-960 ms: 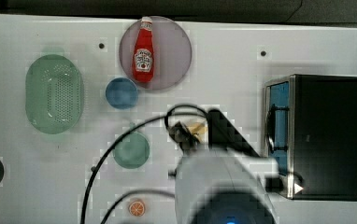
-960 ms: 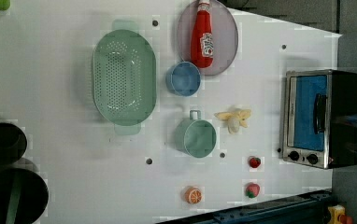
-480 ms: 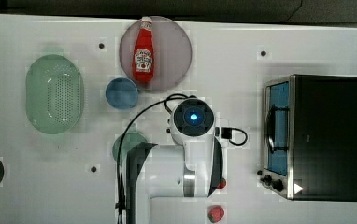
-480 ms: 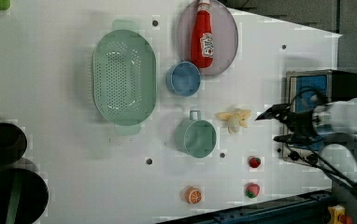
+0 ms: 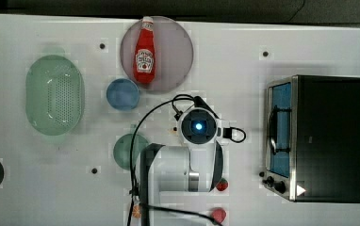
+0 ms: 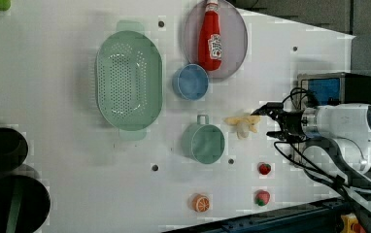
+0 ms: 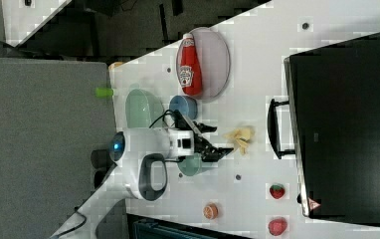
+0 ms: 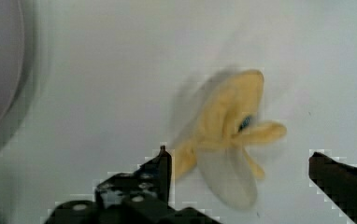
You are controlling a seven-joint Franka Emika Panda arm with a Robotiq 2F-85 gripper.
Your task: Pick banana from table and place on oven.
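On the table (image 6: 76,194), near its middle, the banana (image 6: 242,124) lies partly peeled, its pale flaps spread around the cream flesh. It rests just beside the green mug (image 6: 204,142), on the left view's right of the mug, and between the mug and the oven (image 6: 336,88). The end effector (image 6: 270,121) hangs close to the banana without touching it; its fingers (image 8: 160,170) are spread apart and hold nothing, with the banana (image 8: 230,135) seen between them in the wrist view. In the right view the end effector (image 7: 221,150) points toward the banana (image 7: 239,137), which sits short of the oven (image 7: 347,124) door handle. A ketchup bottle (image 5: 145,51) lies on a round plate (image 5: 178,52) well apart from the banana. A blue bowl (image 5: 122,94) stands near the plate, and a green colander (image 5: 54,94) beyond it.
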